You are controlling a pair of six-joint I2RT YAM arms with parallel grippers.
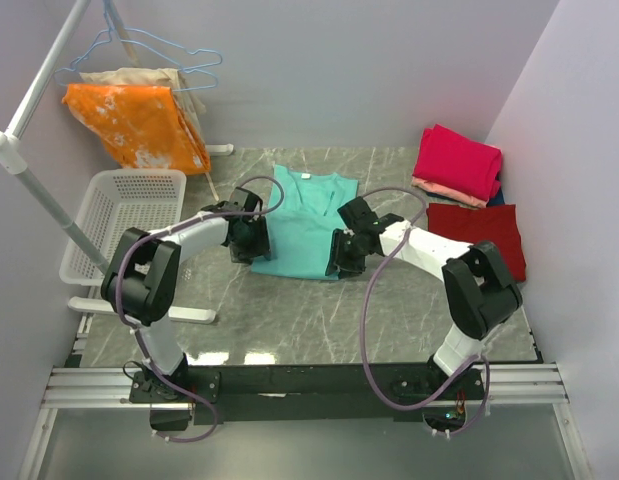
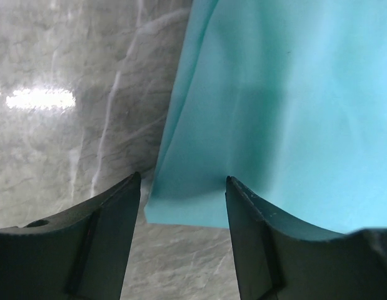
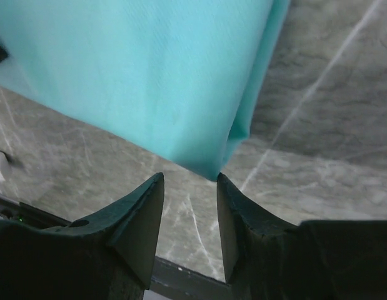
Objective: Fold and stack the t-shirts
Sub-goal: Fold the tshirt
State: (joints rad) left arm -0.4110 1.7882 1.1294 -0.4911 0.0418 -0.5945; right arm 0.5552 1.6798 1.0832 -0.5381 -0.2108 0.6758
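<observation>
The teal shirt (image 1: pixel 304 225) lies flat in the middle of the grey marbled table (image 1: pixel 289 320), collar away from my bases. My left gripper (image 2: pixel 184 181) is at its near left corner and my right gripper (image 3: pixel 190 178) at its near right corner; both pairs of jaws stand apart with nothing pinched, the hem just ahead of the fingertips. To the right of the teal shirt lie a dark red shirt (image 1: pixel 479 235) and, beyond it, a magenta-pink shirt (image 1: pixel 457 160) folded on a salmon one (image 1: pixel 444 192). To its left sits a white basket (image 1: pixel 139 176), behind which an orange blotched cloth (image 1: pixel 139 122) and a beige cloth (image 1: pixel 139 75) hang from a rack (image 1: pixel 39 190). Pale lilac walls (image 1: pixel 389 60) close in the table.
</observation>
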